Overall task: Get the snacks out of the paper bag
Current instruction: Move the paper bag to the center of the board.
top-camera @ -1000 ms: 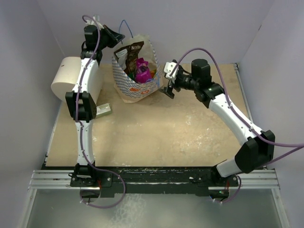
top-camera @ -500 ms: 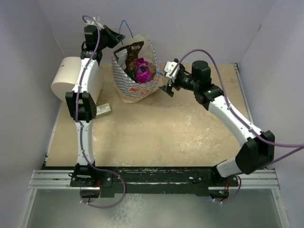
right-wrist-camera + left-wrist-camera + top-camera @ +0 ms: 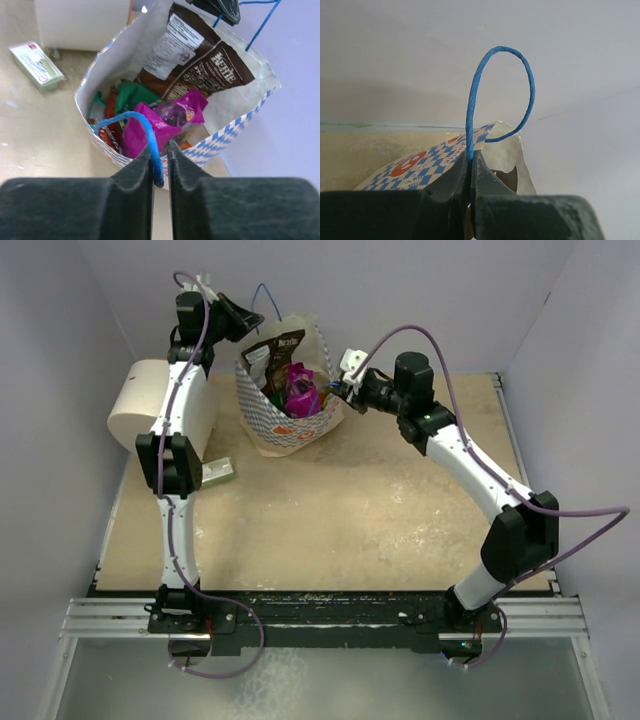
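Note:
The paper bag (image 3: 288, 428) stands upright at the back of the table, white with a blue checked band (image 3: 240, 132). Inside lie the snacks: a tall dark brown packet (image 3: 200, 67), a magenta one (image 3: 160, 125), a green one (image 3: 132, 95) and a red-orange one (image 3: 112, 130). My left gripper (image 3: 250, 318) is shut on the far blue cord handle (image 3: 470, 120), right above the bag's rim. My right gripper (image 3: 160, 152) is at the bag's near right rim, its jaws closed on the other blue cord handle (image 3: 145, 122).
A big white cylinder (image 3: 150, 405) lies left of the bag, behind the left arm. A small flat whitish box (image 3: 218, 472) rests on the table in front of it. Pale walls close in the back and both sides.
My right gripper has moved left up to the bag's rim and gone from open to closed on the blue cord handle. The left arm has held still.

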{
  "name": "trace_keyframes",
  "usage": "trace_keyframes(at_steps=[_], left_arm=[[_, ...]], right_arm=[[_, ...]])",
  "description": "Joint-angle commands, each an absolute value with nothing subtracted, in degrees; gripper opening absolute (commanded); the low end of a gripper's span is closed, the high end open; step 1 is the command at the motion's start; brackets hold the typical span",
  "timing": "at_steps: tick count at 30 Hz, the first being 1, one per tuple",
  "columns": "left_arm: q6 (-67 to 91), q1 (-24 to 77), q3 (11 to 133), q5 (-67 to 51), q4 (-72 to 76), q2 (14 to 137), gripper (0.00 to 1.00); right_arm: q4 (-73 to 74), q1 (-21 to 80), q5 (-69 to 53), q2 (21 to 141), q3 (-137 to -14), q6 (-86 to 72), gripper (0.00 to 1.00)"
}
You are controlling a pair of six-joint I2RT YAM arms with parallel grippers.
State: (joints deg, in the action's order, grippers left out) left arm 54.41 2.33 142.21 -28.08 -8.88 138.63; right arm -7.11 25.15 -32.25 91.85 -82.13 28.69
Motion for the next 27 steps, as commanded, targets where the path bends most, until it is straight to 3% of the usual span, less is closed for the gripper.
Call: trace_keyframes(at_steps=[1, 17, 27], left_arm=[[54.35, 2.11, 141.79, -29.85, -6.99, 131.3, 0.0], [52.75, 5.11, 126.83, -33.62, -11.05, 116.84, 0.0], [48.89, 7.82, 111.65, -33.97, -18.49, 102.75, 0.0]], right_arm=[[-8.65, 25.81, -38.3, 88.95, -85.6, 25.57, 0.01], [3.28, 31.63, -42.69, 75.52, -78.12, 20.52, 0.0], [3.01, 45.21, -33.58, 67.36, -70.55, 11.7, 0.0]])
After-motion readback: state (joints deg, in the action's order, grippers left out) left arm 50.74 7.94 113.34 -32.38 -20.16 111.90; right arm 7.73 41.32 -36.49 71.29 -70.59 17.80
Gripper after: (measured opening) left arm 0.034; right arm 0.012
